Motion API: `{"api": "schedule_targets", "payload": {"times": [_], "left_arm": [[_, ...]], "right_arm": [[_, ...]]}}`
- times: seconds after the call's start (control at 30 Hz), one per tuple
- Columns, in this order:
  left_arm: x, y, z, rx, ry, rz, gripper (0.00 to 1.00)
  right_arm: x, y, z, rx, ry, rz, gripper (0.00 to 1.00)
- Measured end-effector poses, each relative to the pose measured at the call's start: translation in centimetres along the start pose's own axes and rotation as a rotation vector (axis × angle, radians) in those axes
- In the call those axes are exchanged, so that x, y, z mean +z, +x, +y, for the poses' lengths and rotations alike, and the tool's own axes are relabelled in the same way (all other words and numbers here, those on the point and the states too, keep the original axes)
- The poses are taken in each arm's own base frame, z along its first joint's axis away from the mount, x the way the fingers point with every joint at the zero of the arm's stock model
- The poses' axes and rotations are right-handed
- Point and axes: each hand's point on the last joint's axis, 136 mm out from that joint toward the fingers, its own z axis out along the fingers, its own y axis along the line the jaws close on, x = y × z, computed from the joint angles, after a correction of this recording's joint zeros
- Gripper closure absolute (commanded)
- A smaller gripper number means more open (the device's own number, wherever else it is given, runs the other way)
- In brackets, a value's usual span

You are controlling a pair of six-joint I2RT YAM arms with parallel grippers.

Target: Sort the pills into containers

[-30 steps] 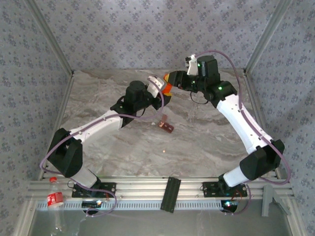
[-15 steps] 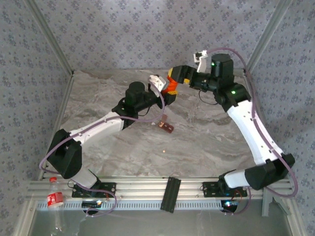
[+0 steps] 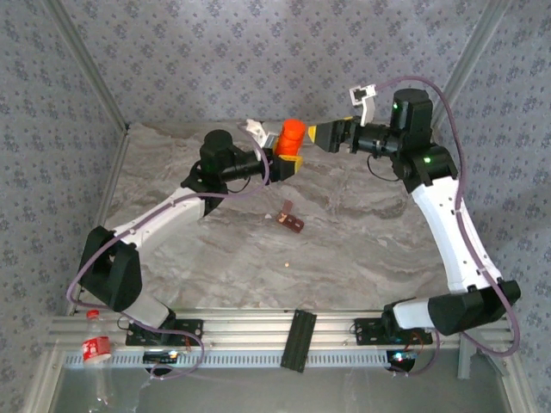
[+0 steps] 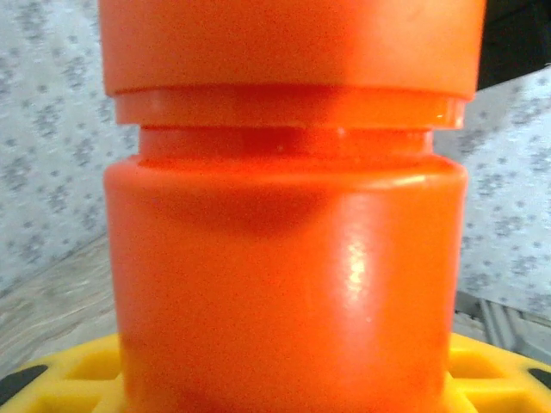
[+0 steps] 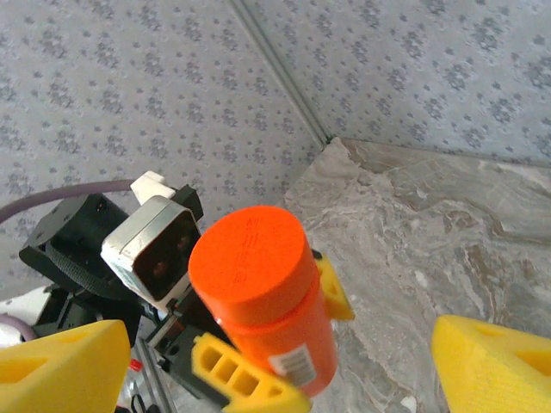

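The left gripper [image 3: 287, 160] is pinching the orange bottle [image 3: 293, 136] by its lower part, holding it upright in the upper middle of the top view, above the table [image 3: 370, 249]. In the left wrist view its yellow fingers [image 4: 52, 383] are showing at the two bottom corners, pressed to the bottle's sides, and the cap [image 4: 284, 43] is sitting on at the top edge.

The right gripper [image 3: 321, 135] is hanging just right of the cap in the top view, with a gap between them. Its jaws are spread wide and gripping nothing. In the right wrist view its yellow fingers [image 5: 60, 366] are standing far apart at the lower corners, with the capped bottle at centre.

The containers [image 3: 291, 222] are lying at an angle on the table at the centre of the top view, well below the bottle. One pill [image 3: 287, 264] is lying lower, apart from them. Whether the compartments are holding any pills I cannot tell.
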Motion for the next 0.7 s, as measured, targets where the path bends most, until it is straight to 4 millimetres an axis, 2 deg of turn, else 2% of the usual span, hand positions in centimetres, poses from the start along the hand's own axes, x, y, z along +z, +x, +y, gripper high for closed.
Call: {"api": "schedule_targets", "payload": {"times": [0.17, 0.37, 0.6, 0.7], "left_arm": [[0.3, -1.0, -1.4, -0.016, 0.089, -0.001, 1.0], [0.6, -0.6, -1.8, -0.04, 0.132, 0.017, 1.0], [0.6, -0.8, -2.1, -0.045, 0.153, 0.019, 1.0], [0.6, -0.6, -2.1, -0.049, 0.156, 0.022, 1.0]], "right_arm": [[0.9, -0.3, 0.8, -0.043, -0.049, 0.02, 0.09], [2.1, 0.2, 1.1, -0.052, -0.077, 0.046, 0.13], [2.6, 0.2, 1.8, -0.071, -0.101, 0.056, 0.25], [2.7, 0.3, 1.9, -0.073, -0.107, 0.06, 0.34]]}}
